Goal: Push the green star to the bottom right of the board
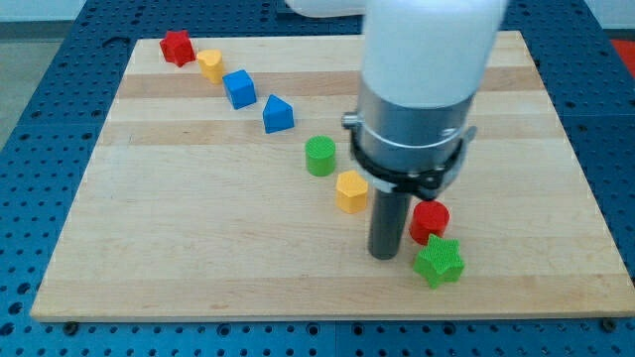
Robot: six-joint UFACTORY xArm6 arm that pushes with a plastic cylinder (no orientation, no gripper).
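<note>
The green star is located near the board's near edge, right of the middle, just beside and nearer than the red cylinder; the two appear to touch. My tip is set on the board just left of the star, close to it; no gripper is fitted, so no jaw state applies. A diagonal row runs to the far left: yellow block; green cylinder; blue block; blue cube; yellow block; red block.
</note>
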